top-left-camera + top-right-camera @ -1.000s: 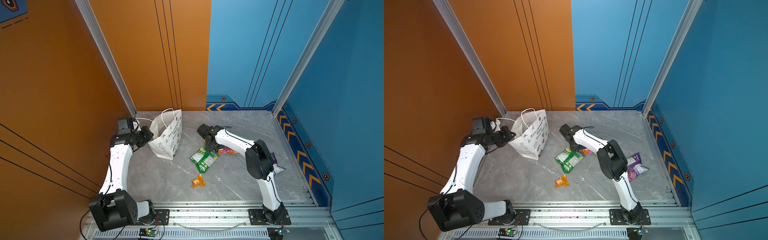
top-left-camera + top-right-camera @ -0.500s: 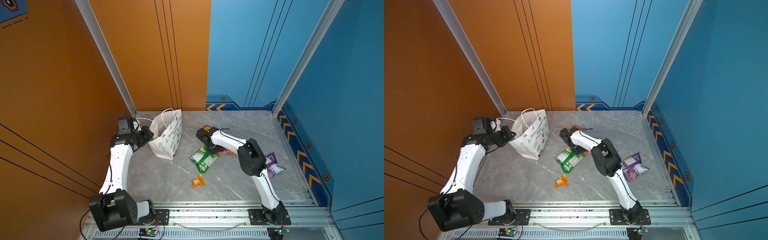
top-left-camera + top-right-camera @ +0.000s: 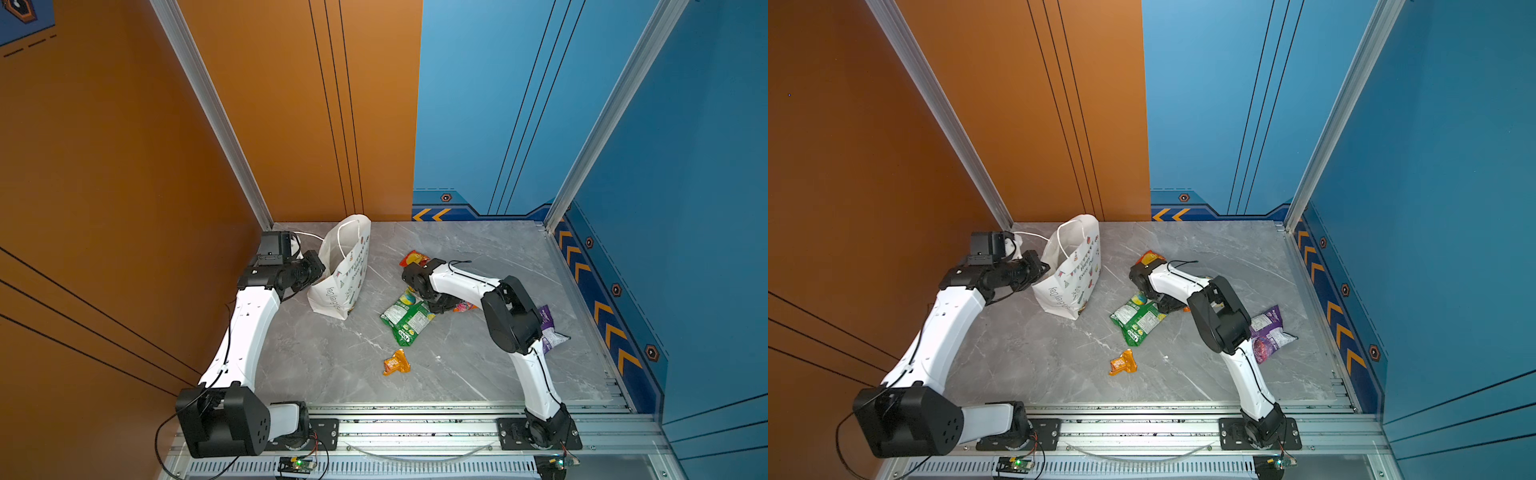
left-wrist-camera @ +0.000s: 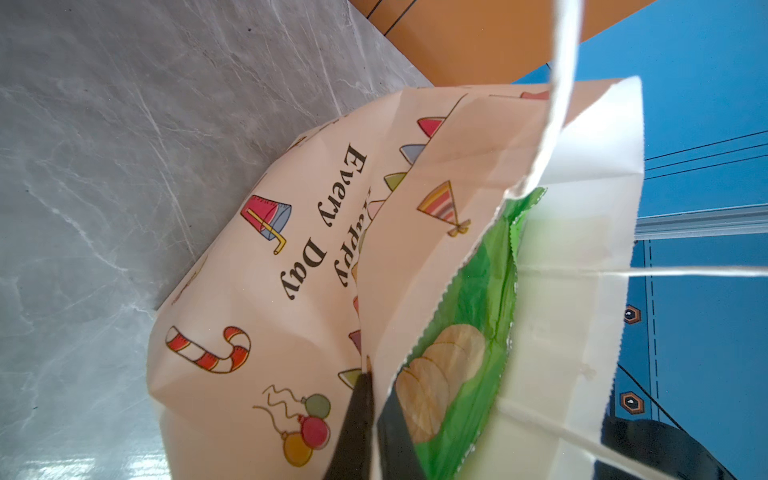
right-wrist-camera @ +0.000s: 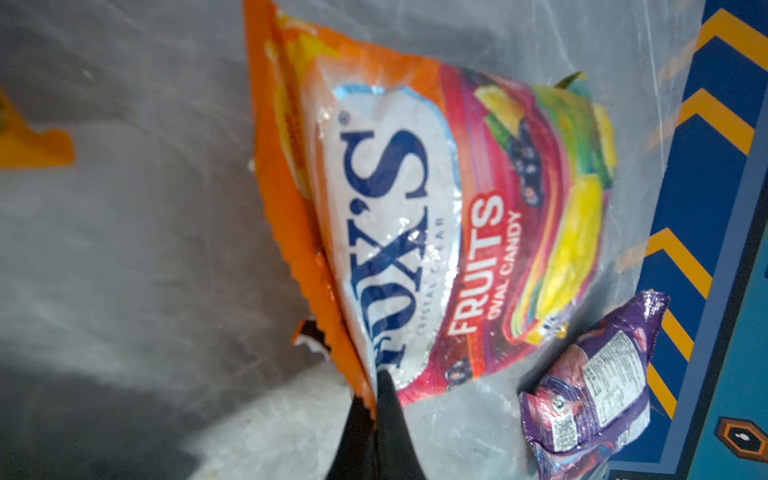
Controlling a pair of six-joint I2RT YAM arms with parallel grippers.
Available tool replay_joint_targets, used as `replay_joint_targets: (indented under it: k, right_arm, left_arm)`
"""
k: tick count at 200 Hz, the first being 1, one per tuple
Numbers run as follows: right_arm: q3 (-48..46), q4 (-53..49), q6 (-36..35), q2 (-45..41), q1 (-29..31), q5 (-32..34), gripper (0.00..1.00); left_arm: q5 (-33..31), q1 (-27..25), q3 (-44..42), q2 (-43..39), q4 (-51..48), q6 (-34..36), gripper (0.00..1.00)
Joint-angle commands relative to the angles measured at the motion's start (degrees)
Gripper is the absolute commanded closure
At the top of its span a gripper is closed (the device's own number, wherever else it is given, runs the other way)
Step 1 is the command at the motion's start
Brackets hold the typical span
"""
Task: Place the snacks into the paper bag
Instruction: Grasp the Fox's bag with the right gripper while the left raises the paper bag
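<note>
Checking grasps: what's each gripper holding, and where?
The left gripper pinches the paper bag by its top rim; the right gripper pinches the Fox's bag by its orange sealed edge.

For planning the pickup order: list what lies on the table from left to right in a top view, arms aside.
In a top view: paper bag → green-white packet → Fox's packet → purple packet. Left out: small orange packet and red packet, which share the green one's span.

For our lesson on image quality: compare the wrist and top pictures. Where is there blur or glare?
Right wrist view: table smeared with streaks, candy bag glinting yet readable. Left wrist view: paper bag print crisp, near cord handle soft, glare on the table. Both top views: evenly lit, sharp.
</note>
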Motion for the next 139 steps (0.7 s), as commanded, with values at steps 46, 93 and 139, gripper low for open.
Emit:
replay_joint_targets:
  k: [46, 93, 139]
  right_arm:
    - [-10.6, 10.0, 2.0, -22.7, 0.8, -8.2, 1.0]
    - [-18.1, 19.9, 7.2, -36.1, 0.3, -13.6, 1.0]
    - [-22.6, 28.2, 10.5, -46.2, -2.8, -20.0, 1.0]
  left_arm:
    - [-8.0, -6.9, 12.0, 2.7, -11.5, 5.8, 1.0]
    - [-16.2, -12.7, 16.2, 3.8, -15.6, 10.5, 1.0]
    - [-19.8, -16.7, 16.5, 3.3, -16.0, 13.0, 1.0]
